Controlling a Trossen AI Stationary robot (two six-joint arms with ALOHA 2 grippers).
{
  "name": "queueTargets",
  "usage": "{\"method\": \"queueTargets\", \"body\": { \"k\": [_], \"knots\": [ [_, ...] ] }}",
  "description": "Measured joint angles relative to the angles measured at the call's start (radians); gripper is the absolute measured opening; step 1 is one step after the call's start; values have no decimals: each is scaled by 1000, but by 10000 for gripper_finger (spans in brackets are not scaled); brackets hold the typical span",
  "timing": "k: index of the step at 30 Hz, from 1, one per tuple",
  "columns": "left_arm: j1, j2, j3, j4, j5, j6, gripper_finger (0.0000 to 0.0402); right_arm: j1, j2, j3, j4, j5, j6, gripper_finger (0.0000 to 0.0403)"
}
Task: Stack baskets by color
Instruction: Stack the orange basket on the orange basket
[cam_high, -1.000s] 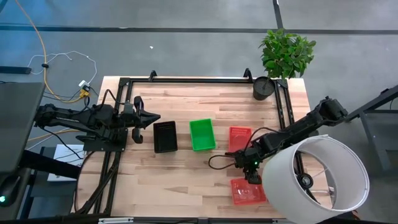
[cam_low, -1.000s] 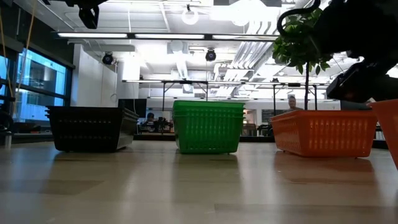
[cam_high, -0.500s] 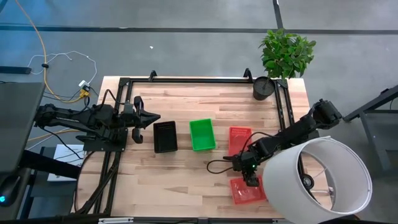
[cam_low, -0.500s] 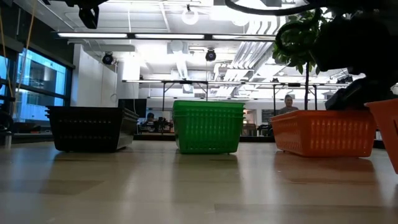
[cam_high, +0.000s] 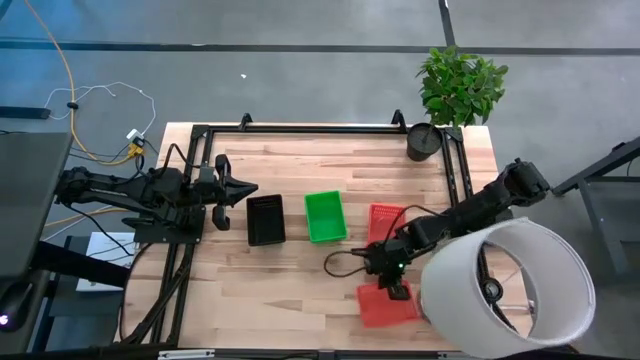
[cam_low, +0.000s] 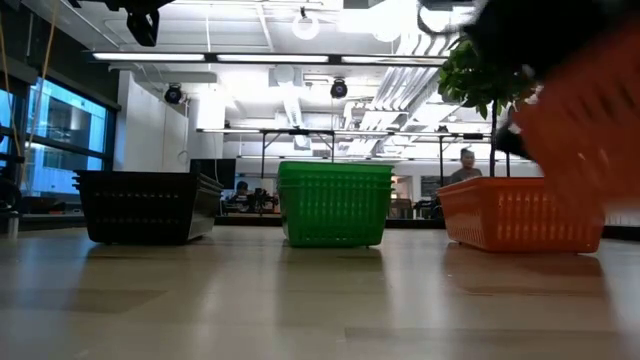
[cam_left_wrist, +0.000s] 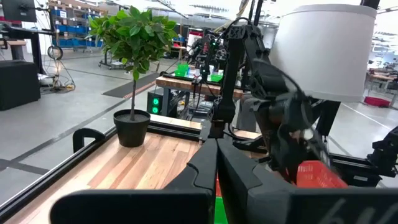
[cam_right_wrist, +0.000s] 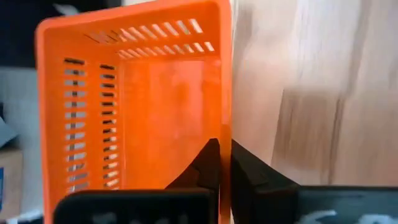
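Right claw (cam_high: 393, 289) pinched shut on one wall of loose red basket (cam_high: 388, 305), lifted at near table (cam_high: 300, 290) edge; thin one-wall grip may let it swing or slip short of red stack (cam_high: 384, 222). Left claw (cam_high: 250, 190) closed, idle

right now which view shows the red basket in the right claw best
The right wrist view: the red basket fills it, its wall pinched in the shut right claw. The high view shows it small near the table's front edge. The low view shows a blur; the left wrist view, a glimpse.
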Motion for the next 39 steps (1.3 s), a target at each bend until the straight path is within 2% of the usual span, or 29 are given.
{"method": "queueTargets", "body": {
  "k": [9, 14, 16, 20, 23, 29, 32, 39],
  "knots": [
    [0, 0, 0, 0, 0, 0, 0, -113, -2, 173, 1, -35, -113, 1],
    [0, 0, 0, 0, 0, 0, 0, -214, -8, 249, 4, 31, -142, 1],
    [0, 0, 0, 0, 0, 0, 0, -260, -30, 249, 5, 47, -140, 1],
    [0, 0, 0, 1, 0, 0, 0, -345, -130, 189, -12, 161, -85, 0],
    [0, 0, 0, 0, 0, 1, 0, -393, -244, 99, 17, 261, 47, 0],
    [11, 0, 0, 1, 0, 9, 0, -406, -453, -51, 1, 528, 480, 0],
    [25, 0, 0, 1, 0, 9, 0, -379, -511, -65, -95, 622, 702, 0],
    [59, 0, 0, 2, 4, 9, 0, -250, -556, -65, -396, 810, 1053, 0]
  ]
}}
